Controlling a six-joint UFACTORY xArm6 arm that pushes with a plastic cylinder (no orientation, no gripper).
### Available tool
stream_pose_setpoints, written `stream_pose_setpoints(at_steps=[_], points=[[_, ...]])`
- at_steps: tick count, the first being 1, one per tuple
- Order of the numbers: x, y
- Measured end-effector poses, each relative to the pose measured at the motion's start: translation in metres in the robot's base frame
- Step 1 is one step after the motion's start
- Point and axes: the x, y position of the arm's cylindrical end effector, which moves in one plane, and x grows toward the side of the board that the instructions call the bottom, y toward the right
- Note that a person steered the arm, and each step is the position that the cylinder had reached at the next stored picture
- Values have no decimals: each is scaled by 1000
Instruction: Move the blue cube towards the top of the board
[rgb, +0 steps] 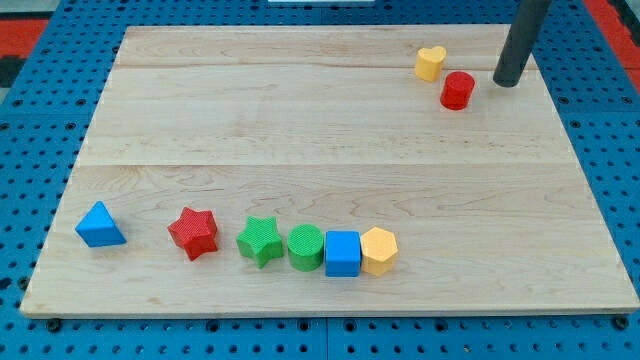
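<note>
The pale wooden desk (300, 110) fills the view, planks running left to right, and my dark rod comes down from the view's top right, leaning slightly, with my tip (507, 83) planted on the wood just right of the red cylinder (457, 90); there are no fingers on this rod, so nothing is held. The yellow heart (430, 62) sits just up-left of that cylinder. Down near the view's bottom runs a row: blue triangle (100, 226) far left, red star (194, 232), green star (261, 240), green cylinder (305, 246), then the blue cube (342, 253), squarish with no clear long axis, faces roughly square to the desk's edge, touching the yellow hexagon (379, 250) on its right. My tip is well apart from the cube.
</note>
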Motion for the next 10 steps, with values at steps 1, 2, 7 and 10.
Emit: stream_pose_setpoints(at_steps=[1,2,7,10], points=[[2,-2],[106,-5],[210,-240],[94,-261]])
